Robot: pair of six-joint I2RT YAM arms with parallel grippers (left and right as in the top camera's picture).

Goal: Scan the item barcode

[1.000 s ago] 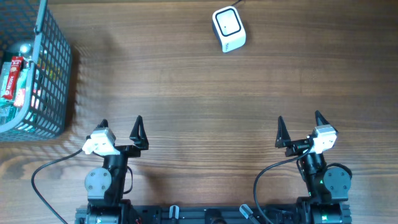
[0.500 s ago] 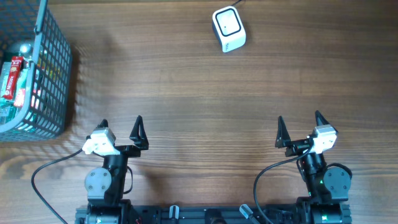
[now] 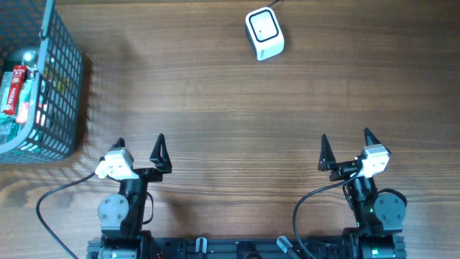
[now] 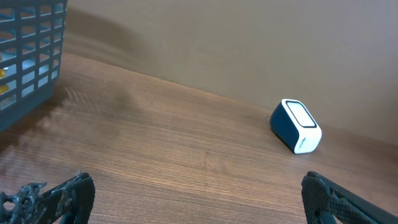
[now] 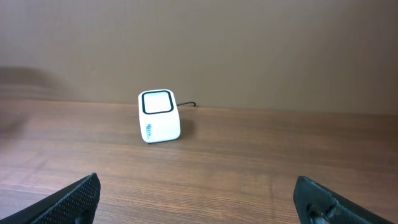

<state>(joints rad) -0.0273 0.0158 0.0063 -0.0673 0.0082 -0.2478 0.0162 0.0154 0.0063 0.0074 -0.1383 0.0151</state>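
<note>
Both arms sit parked at the near edge of the wooden table (image 3: 215, 108). The left gripper (image 3: 139, 141) is at the near left, jaws spread wide with nothing between them. The right gripper (image 3: 346, 135) at the near right is just the same: fingers wide apart, holding nothing, bare wood showing between the tips in its wrist view.

Out at the far side, a little right of centre, stands the white barcode scanner (image 3: 264, 33), with its dark-framed window tilted upward. It sits well apart from both grippers, and a thin dark cable (image 5: 188, 104) trails off behind it.

Over at the far left is the blue-grey wire basket (image 3: 63, 86), partly cut off by the frame edge. The items are inside it. A red packet (image 3: 13, 90) lies near its right side, with other goods around it that are too jumbled behind the mesh to name. From the left wrist view, only a corner of the basket shows at far left, and the scanner is off to the right.
</note>
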